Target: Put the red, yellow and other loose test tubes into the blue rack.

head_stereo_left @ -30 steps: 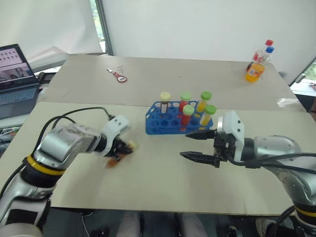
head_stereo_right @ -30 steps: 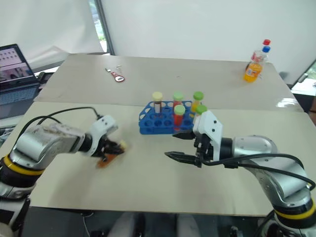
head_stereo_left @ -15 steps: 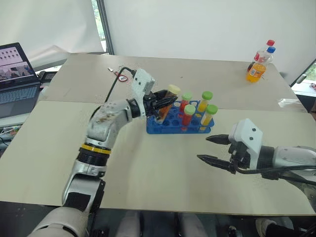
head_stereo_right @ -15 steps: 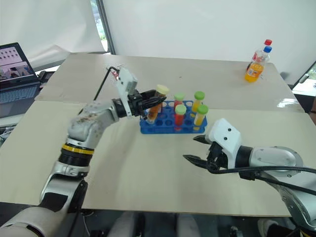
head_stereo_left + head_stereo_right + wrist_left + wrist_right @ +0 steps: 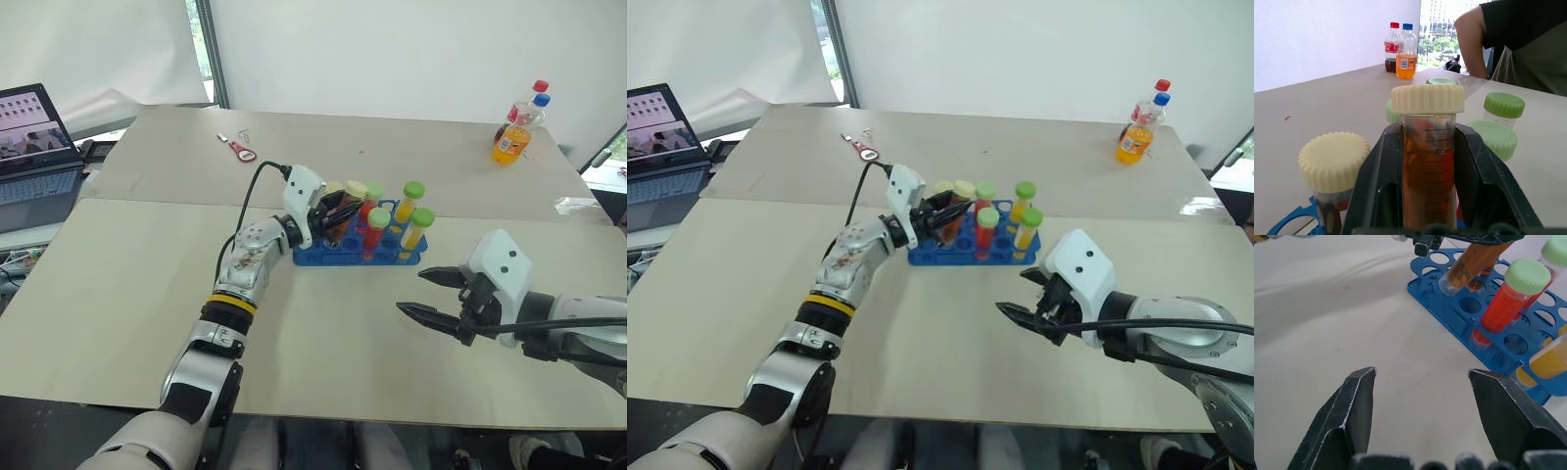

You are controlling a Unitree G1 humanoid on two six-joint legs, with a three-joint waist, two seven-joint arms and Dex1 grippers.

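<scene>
A test room or lab set up indoors: a plain pale surface (image 5: pixel 127 294) against white walls, a blue rack (image 5: pixel 323 250) of capped test tubes (image 5: pixel 416 227), an open laptop (image 5: pixel 34 147) at one side, and drink bottles (image 5: pixel 519 125) near the window.

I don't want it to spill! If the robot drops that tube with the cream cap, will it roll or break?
The tube is round and smooth, so lying flat it would probably roll. It looks like clear plastic, so likely no shattering. Its cream cap seems screwed on, so the brownish liquid should stay in. The left tool clamps it over the blue rack.
</scene>
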